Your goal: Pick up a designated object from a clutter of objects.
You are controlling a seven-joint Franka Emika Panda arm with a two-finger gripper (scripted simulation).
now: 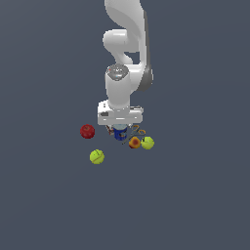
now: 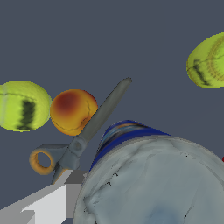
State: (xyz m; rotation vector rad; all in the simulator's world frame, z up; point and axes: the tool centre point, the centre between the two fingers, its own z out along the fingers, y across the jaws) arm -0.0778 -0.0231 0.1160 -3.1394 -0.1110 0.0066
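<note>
- Arm hangs straight down over the clutter, with the gripper [image 1: 120, 128] right on top of the can [image 1: 120, 133].
- Can is in the middle of the pile, standing upright. In the wrist view its grey lid [image 2: 153, 183] fills the lower right of the frame, with the blue wall [image 2: 114, 139] showing at the edge.
- Honestly can't tell if the fingers are clenched on the can or just sitting around it. Only one pale finger [image 2: 41, 203] shows beside the lid.
- Apple [image 1: 87, 131] sits off to the exterior view's left, apart from the rest.
- One tennis ball [image 1: 96, 156] lies nearer the camera, left of the can. The other ball [image 1: 147, 142] is on the right, just beside the orange [image 1: 135, 142].
- Scissors [image 2: 87, 131] lie flat between the orange and the can, orange handle loop [image 2: 42, 160] close to the finger.
</note>
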